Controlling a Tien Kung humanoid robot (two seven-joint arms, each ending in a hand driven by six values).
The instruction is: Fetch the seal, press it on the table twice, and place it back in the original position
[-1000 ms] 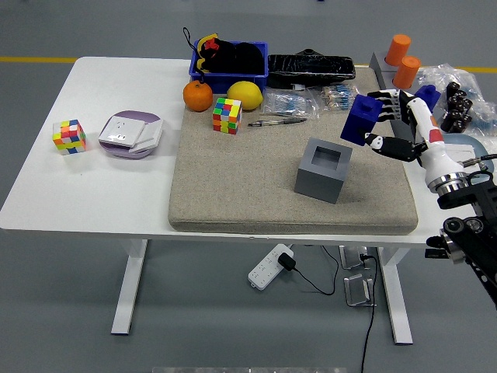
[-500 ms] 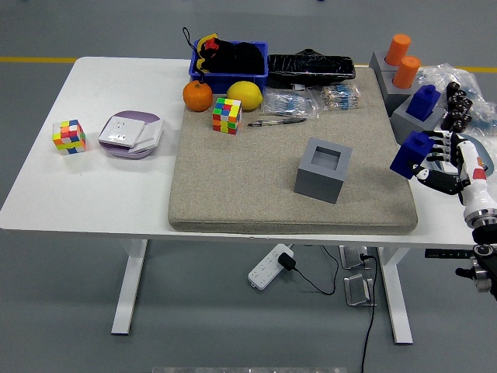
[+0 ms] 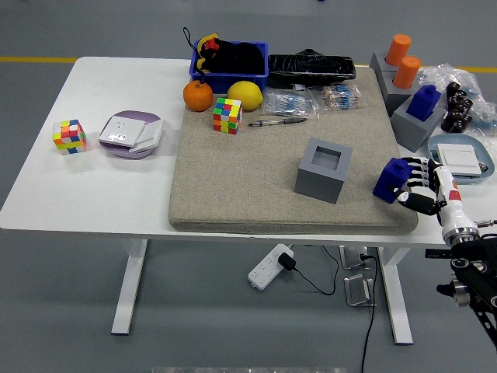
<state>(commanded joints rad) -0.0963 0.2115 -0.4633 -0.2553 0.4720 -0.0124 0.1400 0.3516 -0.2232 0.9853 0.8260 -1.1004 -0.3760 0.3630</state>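
Observation:
My right hand (image 3: pixel 405 186) is shut on a blue seal (image 3: pixel 390 180), holding it low over the front right corner of the beige mat (image 3: pixel 233 186). I cannot tell whether the seal touches the mat. A grey holder block (image 3: pixel 324 169) with an empty square hole stands on the mat to the left of the seal. Behind, on the table's right side, a second blue seal (image 3: pixel 424 102) sits in its own grey holder. Two orange seals (image 3: pixel 404 61) stand in another holder at the back right.
A Rubik's cube (image 3: pixel 227 115), a pen (image 3: pixel 277 121), an orange (image 3: pixel 197 95) and a lemon (image 3: pixel 245 95) lie at the mat's back. A blue bin (image 3: pixel 229 66) and a black bag (image 3: pixel 311 66) stand behind. A purple socket box (image 3: pixel 130 134) and a small cube (image 3: pixel 68 137) sit left; a blue plate (image 3: pixel 460 159) sits right.
My right hand has carried the blue seal from above the mat's right back down and forward, ending low at the mat's front right corner. The wrist has dropped towards the table's edge.

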